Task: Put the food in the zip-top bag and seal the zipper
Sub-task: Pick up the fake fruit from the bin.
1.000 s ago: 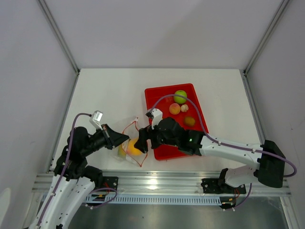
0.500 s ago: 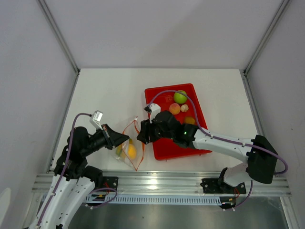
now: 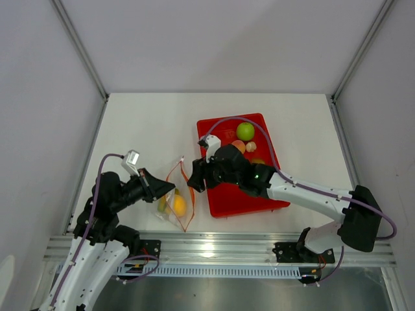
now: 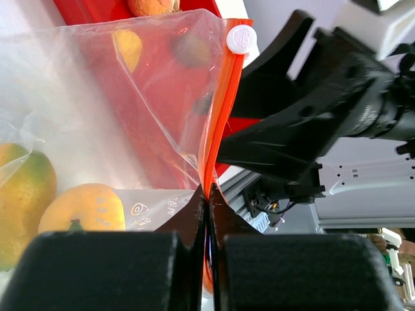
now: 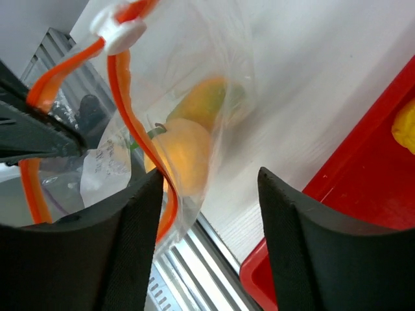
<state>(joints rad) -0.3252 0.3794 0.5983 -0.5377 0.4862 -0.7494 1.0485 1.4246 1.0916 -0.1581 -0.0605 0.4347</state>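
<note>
The clear zip-top bag (image 3: 167, 214) hangs open between the arms, with an orange (image 3: 178, 205) bell pepper and a mango (image 3: 163, 205) inside. My left gripper (image 3: 170, 189) is shut on its orange-red zipper (image 4: 214, 142), near the strip's lower end; the white slider (image 4: 241, 40) sits at the far end. My right gripper (image 3: 192, 183) stands open just right of the bag mouth, the zipper (image 5: 139, 146) lying against its left finger (image 5: 123, 246). More food lies on the tray: a green apple (image 3: 245, 131), a peach (image 3: 238, 146) and a small beige piece (image 3: 251, 146).
The red tray (image 3: 220, 201) lies right of the bag, under my right arm. A yellow piece (image 5: 405, 126) shows on it in the right wrist view. The metal rail (image 3: 220, 246) runs along the table's near edge, close below the bag.
My right gripper has moved slightly toward the far side of the table and its jaws have narrowed. The bell pepper now lies in the bag. The left gripper has kept its grip.
</note>
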